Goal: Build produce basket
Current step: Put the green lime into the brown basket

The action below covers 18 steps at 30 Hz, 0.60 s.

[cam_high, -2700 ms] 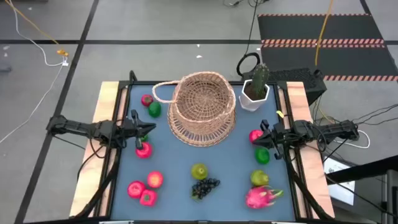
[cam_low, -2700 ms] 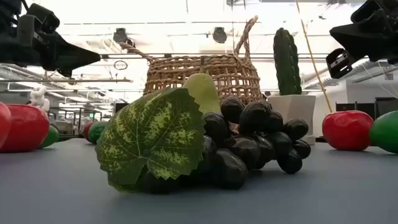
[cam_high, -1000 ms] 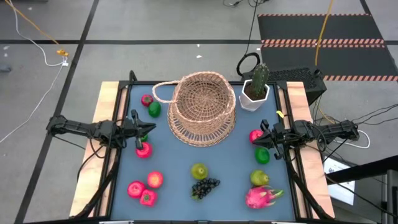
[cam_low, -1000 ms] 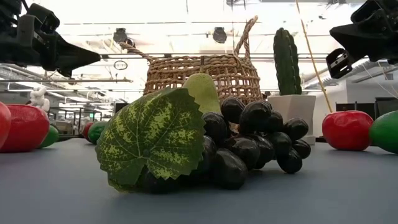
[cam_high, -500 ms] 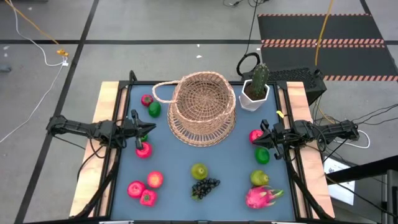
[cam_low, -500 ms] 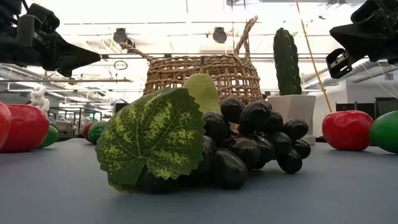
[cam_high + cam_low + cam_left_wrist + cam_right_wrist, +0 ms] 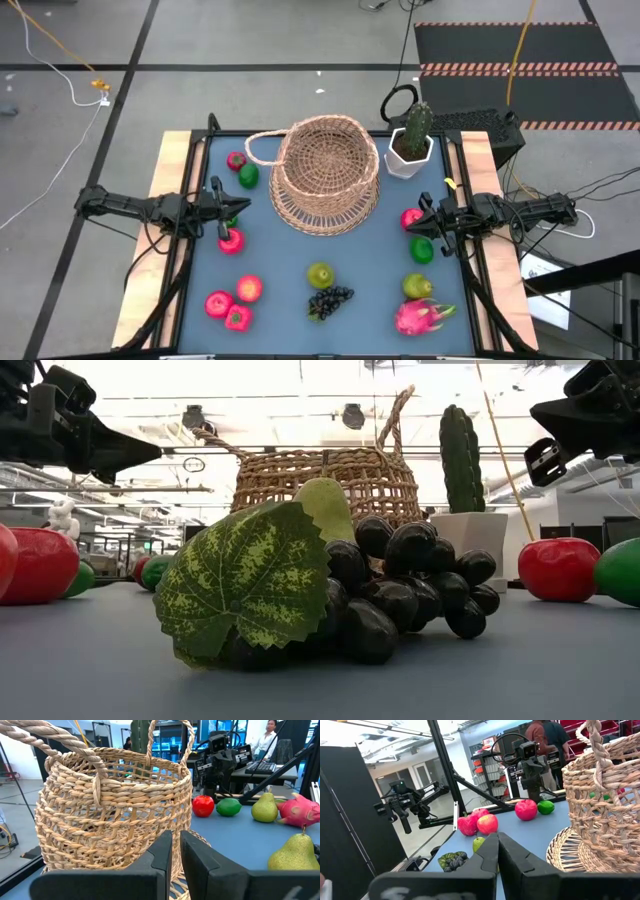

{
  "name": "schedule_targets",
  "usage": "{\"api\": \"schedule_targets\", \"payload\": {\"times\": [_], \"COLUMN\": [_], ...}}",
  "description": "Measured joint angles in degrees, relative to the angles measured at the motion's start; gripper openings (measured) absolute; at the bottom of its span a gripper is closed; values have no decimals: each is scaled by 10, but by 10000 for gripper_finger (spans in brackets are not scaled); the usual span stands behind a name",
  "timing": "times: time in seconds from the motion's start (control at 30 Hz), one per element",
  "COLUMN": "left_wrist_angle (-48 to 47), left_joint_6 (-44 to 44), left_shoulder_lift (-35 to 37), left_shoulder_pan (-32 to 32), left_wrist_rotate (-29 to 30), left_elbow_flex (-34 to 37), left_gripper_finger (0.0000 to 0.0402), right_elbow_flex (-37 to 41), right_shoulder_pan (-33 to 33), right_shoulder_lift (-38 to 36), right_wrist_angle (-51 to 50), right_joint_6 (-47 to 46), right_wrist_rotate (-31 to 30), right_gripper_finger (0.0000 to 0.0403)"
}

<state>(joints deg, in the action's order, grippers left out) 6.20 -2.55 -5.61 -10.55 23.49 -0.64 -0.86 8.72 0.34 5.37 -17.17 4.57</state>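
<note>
Wicker is all you have in place so far: the basket (image 7: 327, 175) stands at the far middle of the blue worktop (image 7: 280, 270), and nothing can be seen inside it. By that, your task has not properly begun; every piece of produce is yet to be loaded.

The basket stands upright on its flared base, mouth up, with its thin loop handle (image 7: 262, 148) leaning out toward the left arm's side. It is round, so it has no real long axis on the worktop.

Around it, apart from it, lie the fruits: an apple (image 7: 231, 240) just beside the left gripper (image 7: 228, 209), another apple (image 7: 411, 219) and a lime (image 7: 422, 250) just beside the right gripper (image 7: 427, 222), a pear (image 7: 320, 275) touching the grape bunch (image 7: 330, 299) near the front, and the dragon fruit (image 7: 420, 317) at the front right corner.

Your left jaws are clenched to a thin slit with nothing between them. Your right jaws are clenched fully, also on nothing. Both arms hover at the worktop's side edges, pointing inward.
</note>
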Motion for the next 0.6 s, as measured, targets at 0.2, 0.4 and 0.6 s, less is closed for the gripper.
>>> {"api": "schedule_targets", "payload": {"times": [0.2, 0.4, 0.6], "left_wrist_angle": [0, 0, 0], "left_joint_6": [0, 0, 0], "left_shoulder_lift": [0, 0, 0], "left_shoulder_pan": [0, 0, 0], "left_wrist_rotate": [0, 0, 0], "left_elbow_flex": [0, 0, 0], "left_gripper_finger": [42, 42, 42], "right_elbow_flex": [0, 0, 0], "right_shoulder_pan": [0, 0, 0], "right_shoulder_lift": [0, 0, 0], "right_wrist_angle": [5, 12, 47], "right_joint_6": [12, -49, -41], "right_wrist_rotate": [-58, -75, -75], "right_gripper_finger": [0, 0, 0]}}
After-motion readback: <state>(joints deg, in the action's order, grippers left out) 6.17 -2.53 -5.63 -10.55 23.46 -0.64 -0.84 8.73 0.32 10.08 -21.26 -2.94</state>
